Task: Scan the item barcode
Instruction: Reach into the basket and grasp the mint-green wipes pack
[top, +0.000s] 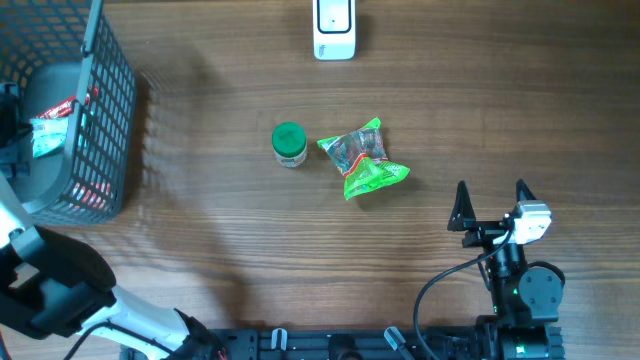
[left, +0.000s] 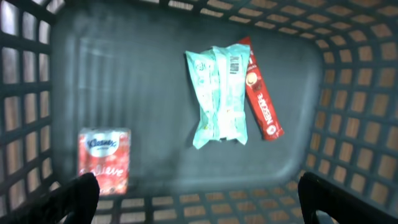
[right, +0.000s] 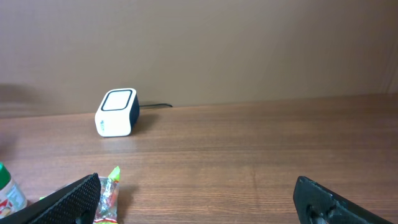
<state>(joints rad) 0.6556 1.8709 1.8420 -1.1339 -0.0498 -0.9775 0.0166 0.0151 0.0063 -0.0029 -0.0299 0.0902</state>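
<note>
Wooden tabletop (top: 500, 100). White scanner (top: 334, 30) sits at the far edge, centre, face up in the overhead view; the right wrist view shows it as a small white box with a dark side and a cable behind it. Mid-table: green-lidded jar (top: 289, 143) upright, with a crinkled green snack packet (top: 362, 160) just beside it on the right; I cannot tell whether they touch. Dark mesh basket (top: 100, 90) stands at the far left. The left wrist view looks straight down into it: pale teal packet (left: 217, 93) lying flat mid-floor, red Nescafé stick (left: 261, 93) alongside and partly under its right edge, red Kleenex pack (left: 104, 158) apart in the near-left corner. Left pincer (left: 202, 202) is above the basket, fingers spread wide, nothing between them. Right pincer (top: 491, 205) is well above the near right of the tabletop, also spread wide and gripping nothing, pointing toward the scanner; the jar and snack packet are ahead of it to its left.
</note>
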